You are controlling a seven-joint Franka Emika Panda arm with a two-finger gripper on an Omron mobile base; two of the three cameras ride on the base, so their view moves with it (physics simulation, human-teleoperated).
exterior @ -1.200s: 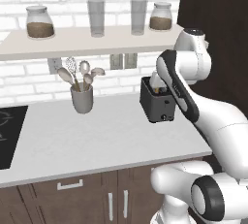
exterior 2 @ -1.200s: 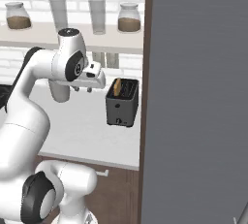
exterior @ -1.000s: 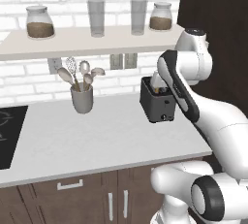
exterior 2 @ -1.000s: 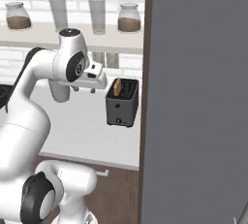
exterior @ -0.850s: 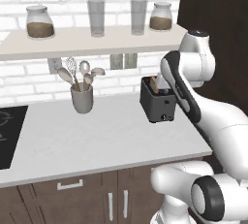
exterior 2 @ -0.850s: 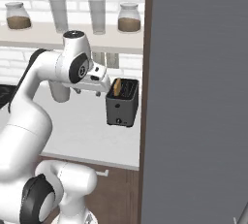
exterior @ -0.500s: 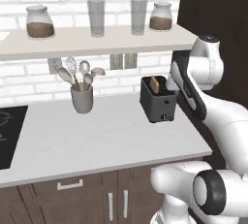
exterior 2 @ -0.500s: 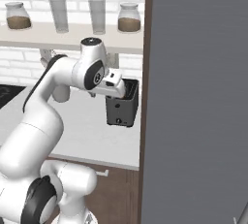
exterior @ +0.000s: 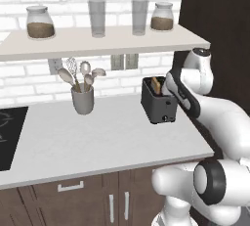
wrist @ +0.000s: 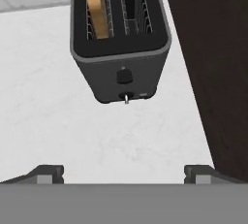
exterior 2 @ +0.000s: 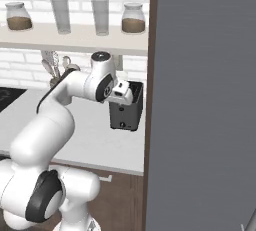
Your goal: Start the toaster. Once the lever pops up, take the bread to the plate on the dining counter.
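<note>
From the left base view, the toaster (exterior: 158, 100) stands on the grey worktop (exterior: 97, 137) with the bread (exterior: 156, 85) upright in a slot, a grey utensil cup (exterior: 82, 100) at its 9 o'clock and my arm crowding its 3 o'clock side. From the right base view, my wrist hangs before the toaster's top, a dark cabinet wall (exterior 2: 200, 100) rising at 3 o'clock. In the hand view, my gripper (wrist: 124, 175) is spread wide and holds nothing, the toaster at 12 o'clock, the bread in its left slot.
</note>
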